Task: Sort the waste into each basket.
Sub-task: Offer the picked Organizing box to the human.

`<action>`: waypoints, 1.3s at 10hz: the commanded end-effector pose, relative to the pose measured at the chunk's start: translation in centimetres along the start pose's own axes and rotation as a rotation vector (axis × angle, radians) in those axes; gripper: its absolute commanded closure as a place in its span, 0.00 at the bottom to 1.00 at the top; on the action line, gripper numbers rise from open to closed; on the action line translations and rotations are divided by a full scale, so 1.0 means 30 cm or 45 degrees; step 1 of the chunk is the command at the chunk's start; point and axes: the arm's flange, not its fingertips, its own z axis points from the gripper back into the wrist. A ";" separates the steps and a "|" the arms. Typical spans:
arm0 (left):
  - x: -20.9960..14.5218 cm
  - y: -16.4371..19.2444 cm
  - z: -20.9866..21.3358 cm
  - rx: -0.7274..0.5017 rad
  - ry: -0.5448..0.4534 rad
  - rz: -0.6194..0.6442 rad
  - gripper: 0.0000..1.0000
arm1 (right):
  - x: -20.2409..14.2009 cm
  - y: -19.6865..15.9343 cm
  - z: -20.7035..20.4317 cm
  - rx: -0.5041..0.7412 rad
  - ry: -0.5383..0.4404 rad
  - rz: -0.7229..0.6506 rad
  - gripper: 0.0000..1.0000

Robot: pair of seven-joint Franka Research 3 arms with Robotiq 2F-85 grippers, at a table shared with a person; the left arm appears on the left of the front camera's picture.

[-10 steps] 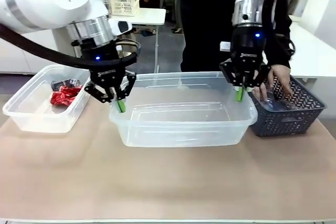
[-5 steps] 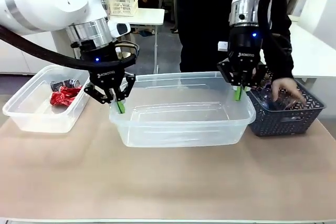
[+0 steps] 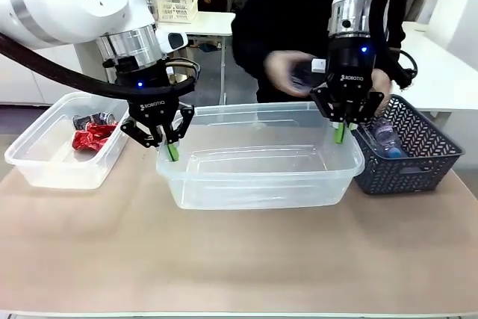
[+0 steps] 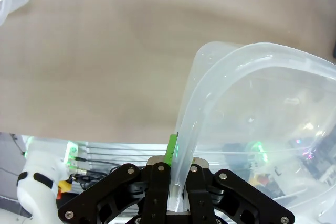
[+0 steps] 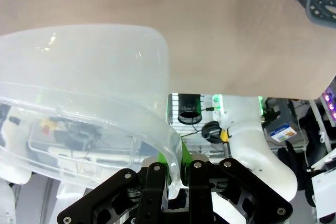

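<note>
Jaws: we see L gripper (image 3: 172, 152) & R gripper (image 3: 340, 134) each pinching big clear tub (image 3: 254, 188) rim, opp. ends. Red can (image 3: 91, 138) in small tub (image 3: 56, 173); bottle (image 3: 387, 137) in grey basket (image 3: 407, 173); person's hand (image 3: 282, 72) blurred behind R gripper.

Beyond the tan tabletop (image 3: 239, 259) I work at, I see a grey floor (image 3: 210, 89), a white table (image 3: 213, 24) carrying a cream slatted crate (image 3: 177, 3), and another white surface (image 3: 448, 72) off to my right, all evenly lit.

person's hand (image 3: 282, 72): blurred | held thing (image 3: 303, 77): dark, perhaps a can, unclear
</note>
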 end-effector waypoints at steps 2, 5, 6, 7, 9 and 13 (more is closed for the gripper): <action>0.013 0.003 0.017 -0.009 -0.024 0.040 0.96 | -0.006 0.007 0.014 -0.004 0.011 0.022 0.94; 0.013 0.003 0.017 -0.009 -0.024 0.040 0.96 | -0.006 0.007 0.014 -0.004 0.011 0.022 0.94; 0.013 0.003 0.017 -0.009 -0.024 0.040 0.96 | -0.006 0.007 0.014 -0.004 0.011 0.022 0.94; 0.013 0.003 0.017 -0.009 -0.024 0.040 0.96 | -0.006 0.007 0.014 -0.004 0.011 0.022 0.94; 0.013 0.003 0.017 -0.009 -0.024 0.040 0.96 | -0.006 0.007 0.014 -0.004 0.011 0.022 0.94; 0.013 0.003 0.017 -0.009 -0.024 0.040 0.96 | -0.006 0.007 0.014 -0.004 0.011 0.022 0.94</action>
